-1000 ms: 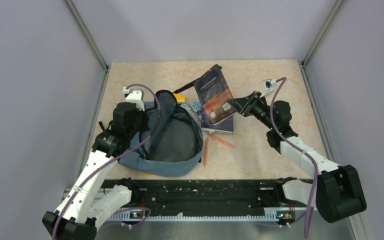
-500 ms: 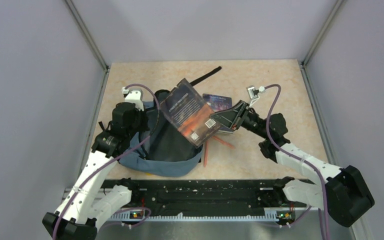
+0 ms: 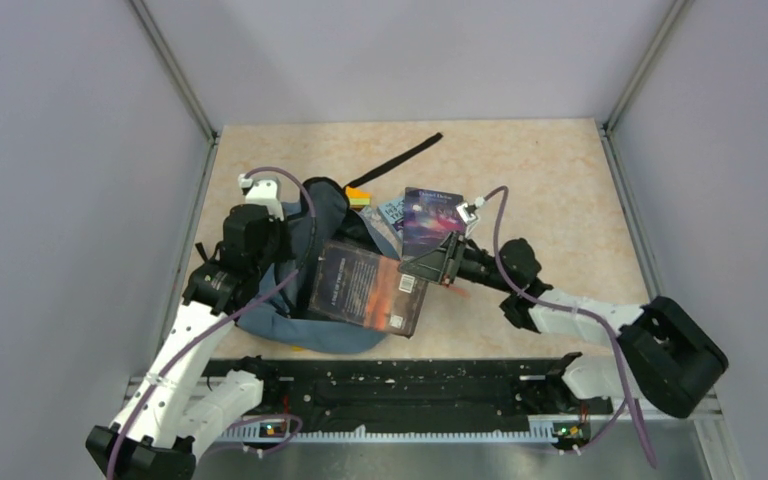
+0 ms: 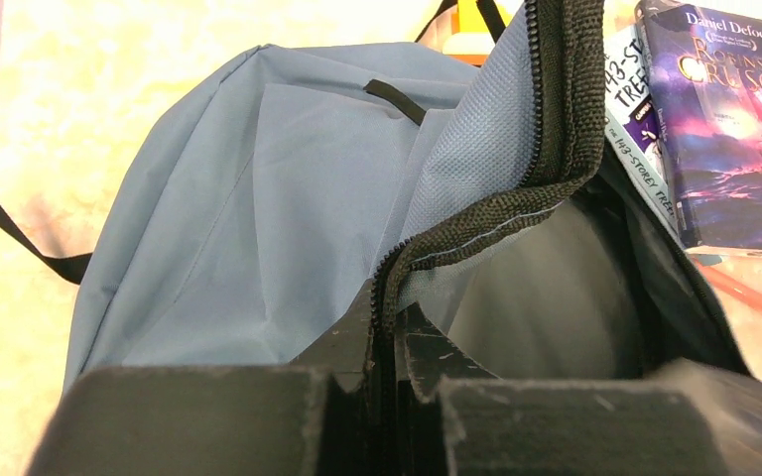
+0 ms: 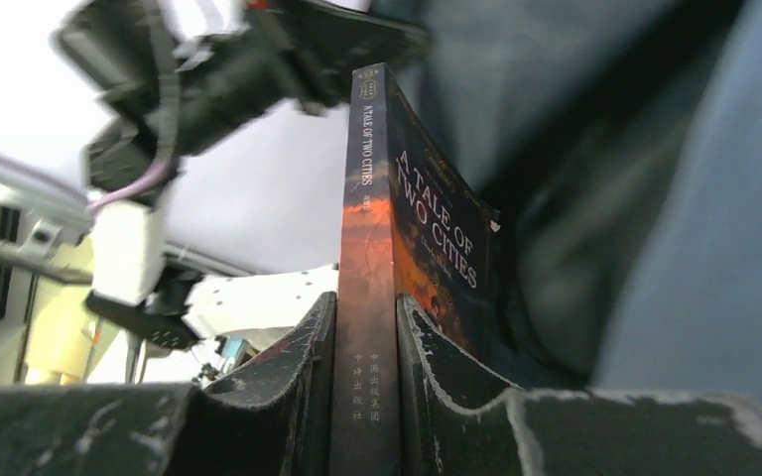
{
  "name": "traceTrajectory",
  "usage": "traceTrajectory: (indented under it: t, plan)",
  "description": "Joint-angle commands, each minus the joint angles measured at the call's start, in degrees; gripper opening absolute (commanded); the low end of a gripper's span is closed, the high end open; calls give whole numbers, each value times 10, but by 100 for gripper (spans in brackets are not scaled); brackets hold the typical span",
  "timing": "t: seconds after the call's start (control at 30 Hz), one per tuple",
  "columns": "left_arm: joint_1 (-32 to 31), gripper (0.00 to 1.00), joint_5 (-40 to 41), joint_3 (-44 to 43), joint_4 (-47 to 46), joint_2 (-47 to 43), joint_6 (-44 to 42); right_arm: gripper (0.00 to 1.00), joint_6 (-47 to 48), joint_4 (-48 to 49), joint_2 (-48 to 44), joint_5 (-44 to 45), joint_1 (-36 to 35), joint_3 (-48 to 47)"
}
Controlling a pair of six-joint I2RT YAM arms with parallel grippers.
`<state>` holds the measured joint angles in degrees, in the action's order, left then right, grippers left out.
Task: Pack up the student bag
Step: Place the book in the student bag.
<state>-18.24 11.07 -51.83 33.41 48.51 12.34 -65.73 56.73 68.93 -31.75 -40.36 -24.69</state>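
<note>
The slate-blue student bag [image 3: 332, 332] lies open at the left of the table; it also shows in the left wrist view [image 4: 218, 208]. My left gripper [image 4: 393, 327] is shut on the bag's black zipper edge [image 4: 556, 89] and holds the flap up; it sits at the bag's left rim in the top view [image 3: 260, 240]. My right gripper [image 3: 430, 266] is shut on the spine of a dark book, "A Tale of Two Cities" [image 3: 368, 288], and holds it over the bag's opening. The book's spine stands between the right fingers [image 5: 365, 337].
A "Robinson Crusoe" book [image 3: 430, 215] lies right of the bag on another book [image 3: 392, 212], both also in the left wrist view [image 4: 734, 119]. Orange pencils [image 3: 457, 289] lie near the right gripper. A black strap [image 3: 400, 157] and an orange-yellow item [image 3: 359, 195] lie behind the bag.
My right gripper has carried the dark book from the table's middle leftward and toward the table's front edge, over the bag's opening, tipping it flatter. The book underneath is uncovered. The left arm has held still.
</note>
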Motion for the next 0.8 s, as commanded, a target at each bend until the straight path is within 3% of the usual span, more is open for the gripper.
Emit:
traceTrajectory:
  t: [0.0,0.13,0.3,0.47,0.6,0.77]
  plan:
    - [5,0,11,1,-43,-8,6,0,-20,41,62,23,-2,-4]
    - [6,0,-8,3,-49,-10,1,0,-6,31,104,55,-3,-6]
    - [6,0,-59,9,-66,-21,-8,0,45,-83,93,146,-4,-21]
    - [6,0,-102,15,-80,-30,-18,0,76,-130,92,193,-5,-44]
    - [5,0,-135,15,-82,-26,-27,0,74,-129,109,208,-8,-58]
    - [5,0,-149,14,-81,-20,-31,0,-6,-24,153,162,-9,-68]
